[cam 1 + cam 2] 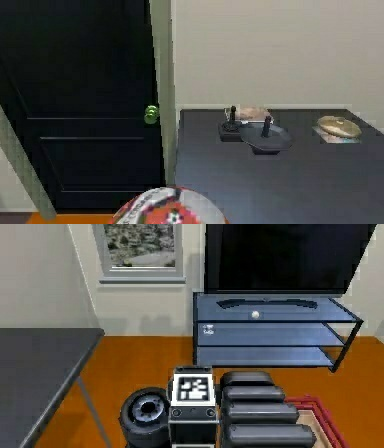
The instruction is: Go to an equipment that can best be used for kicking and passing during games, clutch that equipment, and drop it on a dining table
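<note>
Black panelled door (pixel 80 100) is seen on the forward view's left; a base bump there is judged low risk. Dark table (pixel 300 185) is seen just beside it, and probably the same top at the arm side view's left. That it is a dining table cannot be confirmed, so a wrong-table drop is possible. Black TV (pixel 285 259) and glass-shelved stand (pixel 275 329) are placed well apart from the work.

Red, white and black football (pixel 168 208) is cut by the forward view's bottom edge, in front of the table's near left corner. What it rests on or hangs from cannot be told. Main risk: a round ball released near that corner is expected to roll off onto the orange floor (pixel 140 364). A release further in is advised.

Gripper (pixel 148 416) is made out as a dark round body beside the marked white square (pixel 193 389). Its far end cannot be made out, so neither what is held nor the finger setting can be told. A slip on the way cannot be ruled out.

Tabletop clutter could be struck by a bouncing ball: dark dish (pixel 268 138) with a stick, gold-coloured plate (pixel 339 127), black joystick-like piece (pixel 232 127). Green door knob (pixel 151 114) is noted near the table's far left corner.
</note>
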{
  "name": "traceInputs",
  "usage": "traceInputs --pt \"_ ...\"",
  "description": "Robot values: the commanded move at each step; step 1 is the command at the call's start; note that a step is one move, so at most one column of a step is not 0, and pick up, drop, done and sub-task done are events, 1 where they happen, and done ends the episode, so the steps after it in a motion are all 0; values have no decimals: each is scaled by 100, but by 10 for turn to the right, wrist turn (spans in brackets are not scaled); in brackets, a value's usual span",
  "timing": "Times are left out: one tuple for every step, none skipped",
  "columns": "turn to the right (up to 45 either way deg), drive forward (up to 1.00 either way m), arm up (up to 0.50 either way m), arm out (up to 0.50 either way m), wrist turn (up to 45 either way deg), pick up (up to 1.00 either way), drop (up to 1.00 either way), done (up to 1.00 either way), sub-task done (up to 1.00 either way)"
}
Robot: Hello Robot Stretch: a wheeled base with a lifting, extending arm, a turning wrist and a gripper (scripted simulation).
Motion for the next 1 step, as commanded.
traceInputs --pt "-450 0 0 0 0 0 0 0 0"
